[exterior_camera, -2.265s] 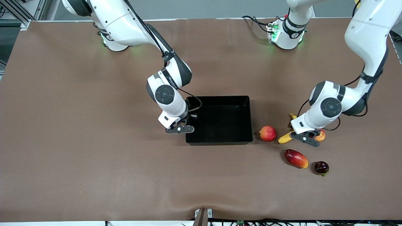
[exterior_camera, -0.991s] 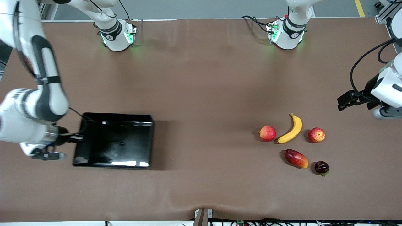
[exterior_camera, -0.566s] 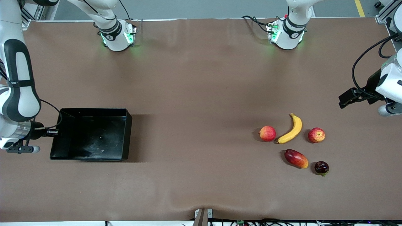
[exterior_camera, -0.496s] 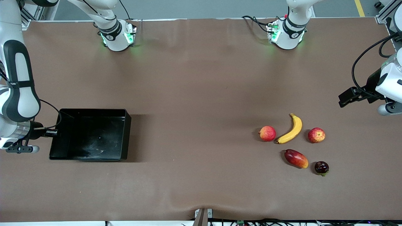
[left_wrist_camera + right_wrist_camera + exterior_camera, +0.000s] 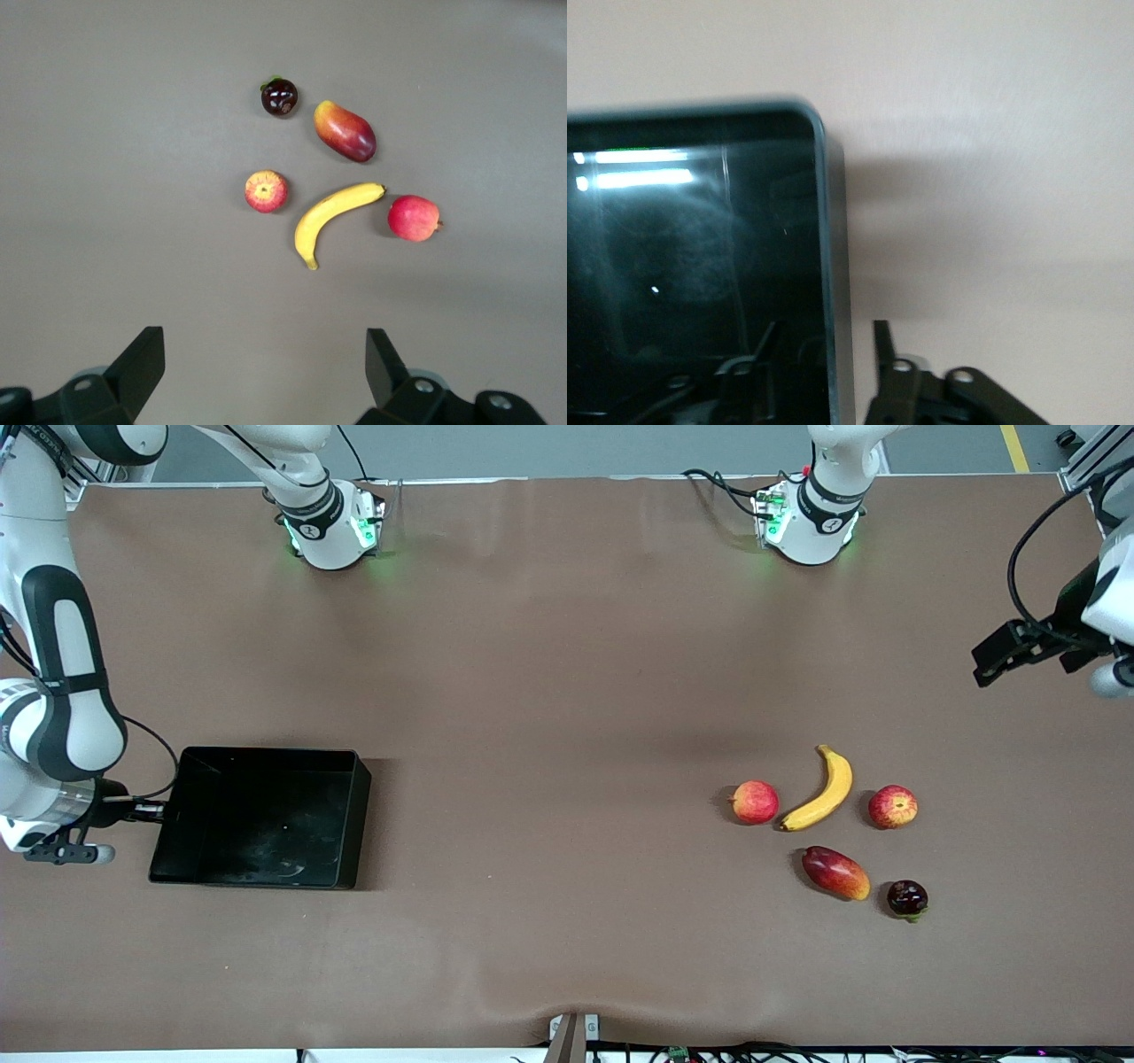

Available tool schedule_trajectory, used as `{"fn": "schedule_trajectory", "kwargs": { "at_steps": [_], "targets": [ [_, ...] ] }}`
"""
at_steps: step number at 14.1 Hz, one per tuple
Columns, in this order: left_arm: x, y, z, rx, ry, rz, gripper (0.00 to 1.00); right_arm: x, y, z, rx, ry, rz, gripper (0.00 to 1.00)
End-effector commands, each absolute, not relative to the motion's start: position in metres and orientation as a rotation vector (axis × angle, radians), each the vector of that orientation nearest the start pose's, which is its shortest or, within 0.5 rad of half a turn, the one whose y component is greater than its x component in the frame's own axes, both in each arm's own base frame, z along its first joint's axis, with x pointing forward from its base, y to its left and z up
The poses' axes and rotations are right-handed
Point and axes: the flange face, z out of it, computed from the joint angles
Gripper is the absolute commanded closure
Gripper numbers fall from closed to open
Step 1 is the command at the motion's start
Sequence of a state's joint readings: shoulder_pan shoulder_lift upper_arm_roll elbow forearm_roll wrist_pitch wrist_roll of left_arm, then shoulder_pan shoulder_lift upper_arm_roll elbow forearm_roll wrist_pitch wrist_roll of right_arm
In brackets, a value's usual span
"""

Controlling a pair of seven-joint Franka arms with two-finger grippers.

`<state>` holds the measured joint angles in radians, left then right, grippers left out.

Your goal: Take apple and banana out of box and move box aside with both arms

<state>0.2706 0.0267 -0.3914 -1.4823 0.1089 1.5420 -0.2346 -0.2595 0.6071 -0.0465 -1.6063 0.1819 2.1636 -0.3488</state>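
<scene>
The black box (image 5: 257,819) sits on the table at the right arm's end. My right gripper (image 5: 158,811) straddles its end wall. In the right wrist view one finger is inside the box (image 5: 700,266) and the other finger (image 5: 881,350) is outside, with a gap to the wall, so my right gripper (image 5: 819,350) is open. The banana (image 5: 824,793) and the apple (image 5: 892,807) lie toward the left arm's end. My left gripper (image 5: 997,654) is open and empty, high over the table edge there. It (image 5: 264,345) looks down on the banana (image 5: 341,208) and apple (image 5: 266,190).
A pinkish-red round fruit (image 5: 755,802) lies beside the banana. A red-orange mango (image 5: 835,872) and a small dark fruit (image 5: 907,898) lie nearer the camera than these. They also show in the left wrist view: round fruit (image 5: 413,218), mango (image 5: 345,131), dark fruit (image 5: 279,96).
The right arm took the box from the table's middle to its own end, where it now lies a little nearer the camera. The left gripper left the fruits and rose toward its table end.
</scene>
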Motion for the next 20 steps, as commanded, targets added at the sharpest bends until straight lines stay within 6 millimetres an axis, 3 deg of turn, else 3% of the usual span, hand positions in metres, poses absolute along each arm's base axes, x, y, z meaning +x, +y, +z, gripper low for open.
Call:
{"fn": "schedule_trajectory", "kwargs": {
  "at_steps": [1, 5, 7, 11, 14, 16, 20],
  "targets": [
    [0.537, -0.051, 0.652, -3.079, -0.179, -0.049, 0.0, 0.672, -0.19, 0.32, -3.02, 0.043, -0.077, 0.0],
    [0.529, -0.052, 0.661, -3.083, -0.173, -0.068, 0.0, 0.679, -0.138, 0.354, -3.063, 0.03, -0.065, 0.0],
    [0.529, -0.049, 0.663, -3.083, -0.18, -0.072, 0.0, 0.675, -0.098, 0.374, -3.073, 0.059, 0.021, 0.0],
    [0.527, -0.049, 0.661, -3.081, -0.176, -0.037, 0.0, 0.655, -0.037, 0.409, -3.066, 0.088, 0.159, 0.0],
    [0.525, -0.048, 0.661, -3.078, -0.18, -0.011, 0.0, 0.634, -0.023, 0.443, -3.062, 0.052, 0.231, 0.0],
    [0.525, -0.045, 0.661, -3.078, -0.184, -0.011, 0.0, 0.62, -0.013, 0.479, -3.08, 0.016, 0.222, 0.0],
    [0.525, -0.044, 0.662, -3.079, -0.192, -0.013, 0.0, 0.588, -0.018, 0.559, -3.103, 0.015, 0.101, 0.0]
  ]
}}
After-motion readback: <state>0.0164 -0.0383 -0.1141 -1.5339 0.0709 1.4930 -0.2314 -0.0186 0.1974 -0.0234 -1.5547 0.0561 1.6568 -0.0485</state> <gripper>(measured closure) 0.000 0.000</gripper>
